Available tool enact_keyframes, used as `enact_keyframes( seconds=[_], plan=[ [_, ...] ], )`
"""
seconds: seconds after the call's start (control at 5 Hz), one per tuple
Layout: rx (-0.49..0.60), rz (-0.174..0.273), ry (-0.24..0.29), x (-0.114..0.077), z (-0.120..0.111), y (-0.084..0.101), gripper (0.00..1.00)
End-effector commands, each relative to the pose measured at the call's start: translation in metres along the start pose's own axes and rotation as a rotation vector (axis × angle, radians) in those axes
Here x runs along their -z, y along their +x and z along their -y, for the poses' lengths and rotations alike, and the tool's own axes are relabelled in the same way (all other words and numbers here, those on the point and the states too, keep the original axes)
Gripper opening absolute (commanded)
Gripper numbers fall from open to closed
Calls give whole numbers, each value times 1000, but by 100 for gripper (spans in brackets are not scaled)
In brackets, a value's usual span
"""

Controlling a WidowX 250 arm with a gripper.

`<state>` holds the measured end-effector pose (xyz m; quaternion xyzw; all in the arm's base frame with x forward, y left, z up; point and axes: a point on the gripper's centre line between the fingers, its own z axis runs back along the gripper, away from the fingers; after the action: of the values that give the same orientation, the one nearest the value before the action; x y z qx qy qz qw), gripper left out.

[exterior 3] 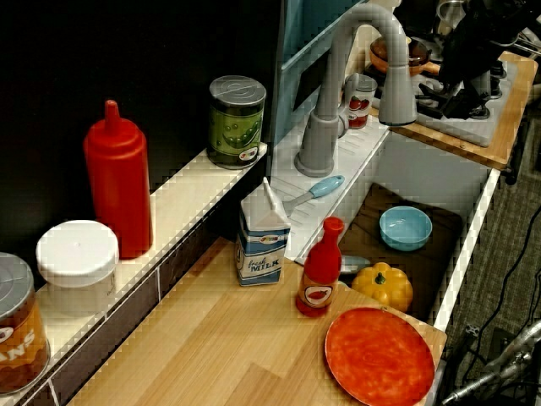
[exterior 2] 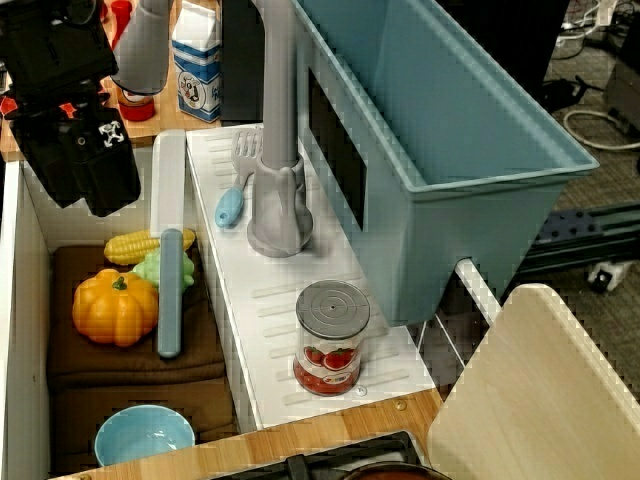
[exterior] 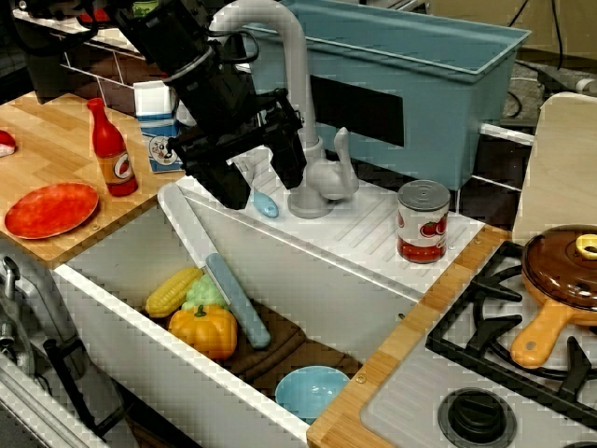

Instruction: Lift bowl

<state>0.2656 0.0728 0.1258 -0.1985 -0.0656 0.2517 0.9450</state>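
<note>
The bowl (exterior: 312, 391) sits upright in the toy sink (exterior: 112, 289), on the brown mat (exterior: 280, 350) at the end nearest the stove (exterior: 504, 373), and nothing touches it. The claw (exterior: 256, 177) hangs well apart from it, above the opposite end of the sink, close beside the grey faucet (exterior: 298, 112). Its two black fingers (exterior: 224, 182) point downward with a clear gap between them, gripping nothing (the side view (exterior 2: 85, 170) shows only the dark body, so the gap reads best from the front).

Between the claw and the bowl, down in the sink, lie an orange pumpkin (exterior: 203, 329), a yellow corn cob (exterior: 173, 291) and a pale green vegetable (exterior: 203, 295), all bunched together. A long white and blue tool (exterior: 224, 280) leans beside them, running up to the sink's rim just below the claw. The bowl lies beyond the pumpkin, not touching it.

Just beside the claw, at the faucet's foot, rests a small blue-handled fork (exterior: 265, 203) on the white drainboard (exterior: 373, 233). Farther along the drainboard, on the bowl's side, stands a tomato can (exterior: 423, 221). On the other side of the claw, on the wooden surface (exterior: 47, 140), stand a milk carton (exterior: 159, 126), a red bottle (exterior: 110, 149) and a red-orange plate (exterior: 51, 209).
</note>
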Motion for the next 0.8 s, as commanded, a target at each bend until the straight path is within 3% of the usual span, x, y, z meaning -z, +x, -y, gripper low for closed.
enact_keyframes(
  seconds=[0.0,0.2,0.4,0.6],
  plan=[
    [0,0,0,0,0,0,100],
    [25,-11,62,50,-7,1,100],
    [58,-19,104,81,-8,0,100],
    [80,-68,136,108,-9,9,100]
  ],
)
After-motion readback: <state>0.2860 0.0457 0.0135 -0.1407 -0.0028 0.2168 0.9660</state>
